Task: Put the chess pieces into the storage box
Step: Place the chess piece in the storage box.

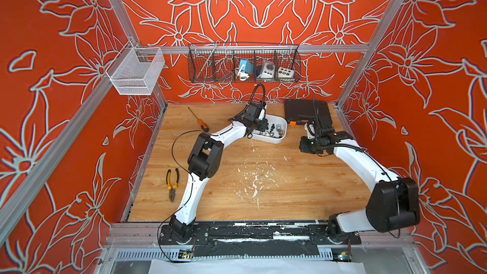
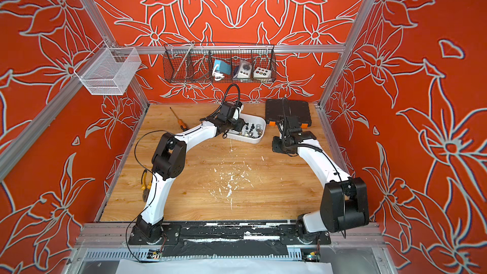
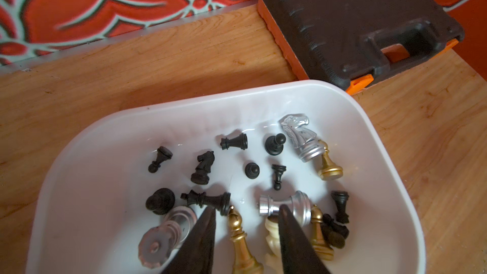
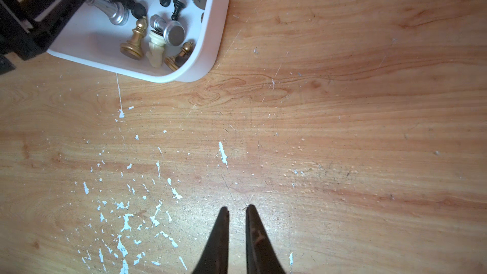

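The white rounded plastic storage box (image 1: 271,140) sits near the tabletop's (image 4: 342,127) far edge, just beside the black toolcase with orange latches (image 3: 342,22) in the far right corner. The small chess pieces (image 3: 252,170) lie jumbled inside it: mostly black, several silver and gold, 1 cream. The left fingers (image 3: 207,224) hang over the box, spread apart and gripping nothing, with a gold bishop (image 3: 238,235) lying on the box floor under the gap. The right fingers (image 4: 223,229) hover above bare tabletop beside the box, pressed nearly together on nothing.
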Robot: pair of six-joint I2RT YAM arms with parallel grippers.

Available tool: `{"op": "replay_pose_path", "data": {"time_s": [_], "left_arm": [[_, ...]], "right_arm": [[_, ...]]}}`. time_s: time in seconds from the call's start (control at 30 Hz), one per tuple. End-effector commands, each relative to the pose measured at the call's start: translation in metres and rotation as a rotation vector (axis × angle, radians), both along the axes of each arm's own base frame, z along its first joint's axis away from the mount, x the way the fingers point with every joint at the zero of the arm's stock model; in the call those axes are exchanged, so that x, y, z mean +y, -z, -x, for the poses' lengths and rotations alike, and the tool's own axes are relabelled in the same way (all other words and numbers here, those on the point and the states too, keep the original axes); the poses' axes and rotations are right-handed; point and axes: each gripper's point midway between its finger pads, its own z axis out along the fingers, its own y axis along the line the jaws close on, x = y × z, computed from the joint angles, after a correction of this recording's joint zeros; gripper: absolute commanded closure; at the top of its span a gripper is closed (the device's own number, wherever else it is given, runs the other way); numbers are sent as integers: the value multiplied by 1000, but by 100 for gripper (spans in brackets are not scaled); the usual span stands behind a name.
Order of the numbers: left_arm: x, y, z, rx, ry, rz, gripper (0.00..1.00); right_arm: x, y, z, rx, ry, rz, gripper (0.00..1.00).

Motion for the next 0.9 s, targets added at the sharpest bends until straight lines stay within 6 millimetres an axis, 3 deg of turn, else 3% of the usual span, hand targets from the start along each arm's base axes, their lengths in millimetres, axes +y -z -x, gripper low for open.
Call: {"op": "replay_pose_path", "data": {"time_s": [0.0, 0.33, 0.5, 0.7, 0.87], "left_arm": [[-2, -30, 2, -47, 9, 34, 60], [5, -60, 14, -105, 6, 63, 60], [17, -85, 25, -156, -8, 80, 60], [48, -111, 44, -208, -56, 102, 59], [87, -119, 67, -245, -129, 100, 58]], "right_arm": [[-6, -3, 8, 1, 3, 10, 84], [-13, -11, 13, -28, 21, 25, 84], [-20, -15, 18, -51, 35, 49, 84], [-30, -13, 28, -61, 55, 82, 84], [-36, -13, 34, -75, 66, 95, 84]]}}
